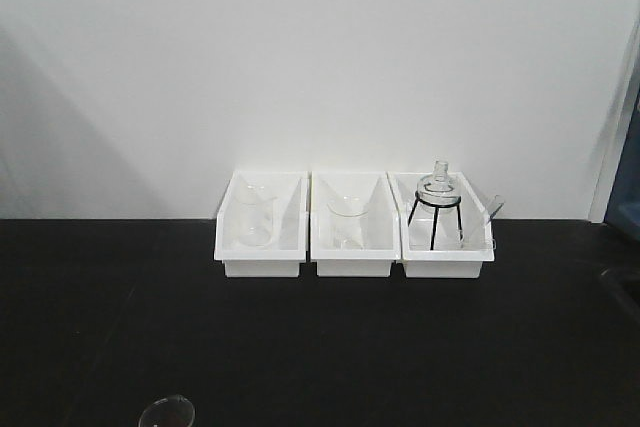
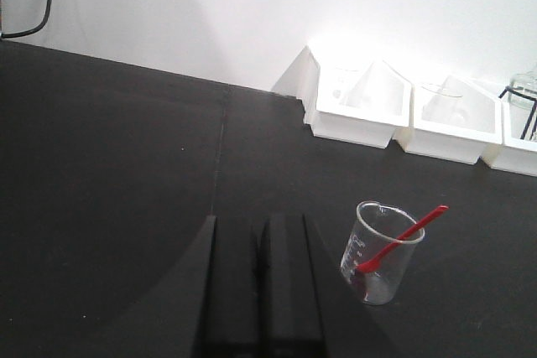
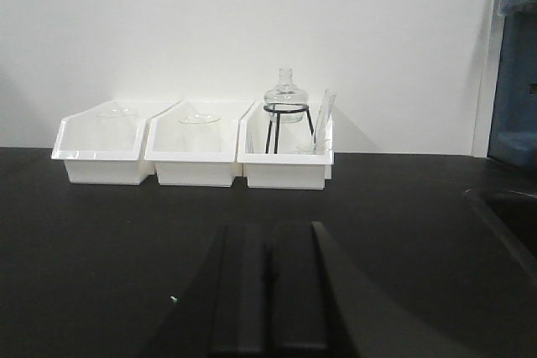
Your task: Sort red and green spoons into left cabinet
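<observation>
In the left wrist view the left hand sits low over the black counter. Its two dark fingers are drawn together with only a thin slit between them, and they grip nothing. Just to the right of those fingers, apart from them and not touching, a clear graduated beaker stands upright on the counter. The red spoon stands in it with its bowl down near the bottom of the glass. Its handle leans up over the rim, pointing away to the right.

In its own wrist view the right hand has its fingers pressed together along a fine seam, with nothing held. The counter ahead of it is bare as far as the bins.

Farther back, three white plastic bins stand side by side, touching, against the white wall. The left and middle bins each hold clear glassware. In the right bin a round glass flask sits on a black tripod stand, and a test tube leans beside it. At the far right, beyond the wall's edge, stands a blue unit.
</observation>
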You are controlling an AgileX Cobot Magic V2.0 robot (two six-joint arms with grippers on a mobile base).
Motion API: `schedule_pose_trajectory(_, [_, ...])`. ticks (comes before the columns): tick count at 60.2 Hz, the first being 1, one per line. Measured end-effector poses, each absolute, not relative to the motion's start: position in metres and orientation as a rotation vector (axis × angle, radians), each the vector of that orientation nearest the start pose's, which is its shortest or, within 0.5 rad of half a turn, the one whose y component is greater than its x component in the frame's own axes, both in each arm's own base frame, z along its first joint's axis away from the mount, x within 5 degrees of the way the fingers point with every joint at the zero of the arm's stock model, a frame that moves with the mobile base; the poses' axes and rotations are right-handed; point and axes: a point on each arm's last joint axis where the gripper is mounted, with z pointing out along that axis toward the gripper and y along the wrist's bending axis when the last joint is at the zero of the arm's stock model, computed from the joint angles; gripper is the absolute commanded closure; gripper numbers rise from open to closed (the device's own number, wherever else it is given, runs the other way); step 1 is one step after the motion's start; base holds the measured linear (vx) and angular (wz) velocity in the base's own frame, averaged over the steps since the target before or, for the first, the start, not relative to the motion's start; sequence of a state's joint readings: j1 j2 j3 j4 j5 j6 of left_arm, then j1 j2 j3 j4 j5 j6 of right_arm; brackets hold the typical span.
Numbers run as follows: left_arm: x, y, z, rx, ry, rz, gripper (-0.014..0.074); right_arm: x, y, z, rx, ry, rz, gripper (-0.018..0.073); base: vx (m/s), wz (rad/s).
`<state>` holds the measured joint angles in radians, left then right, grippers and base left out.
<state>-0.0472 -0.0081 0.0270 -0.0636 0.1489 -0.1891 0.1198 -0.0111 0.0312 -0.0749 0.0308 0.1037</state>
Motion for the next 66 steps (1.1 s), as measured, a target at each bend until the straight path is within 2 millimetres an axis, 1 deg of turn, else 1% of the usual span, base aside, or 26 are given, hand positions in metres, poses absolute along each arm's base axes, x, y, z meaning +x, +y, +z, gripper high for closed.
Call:
schedule_pose_trajectory(49, [0.057,-0.004,0.191,-0.162,1.644,-0.236,0.0594,0.056,0.007,0.201,-0.068,1.533,0.117,0.0565,0.00,0.00])
schedule_pose_trajectory(57, [0.057,-0.003,0.197,-0.159,1.577,-0.238,0.0594,0.056,0.007,0.203,-0.068,1.511,0.119,0.0565,0.00,0.00])
schedule_pose_trajectory(66, [0.057,-0.003,0.207,-0.153,1.476,-0.242,0.0594,0.056,0.007,0.210,-0.070,1.428,0.127,0.0565,0.00,0.00])
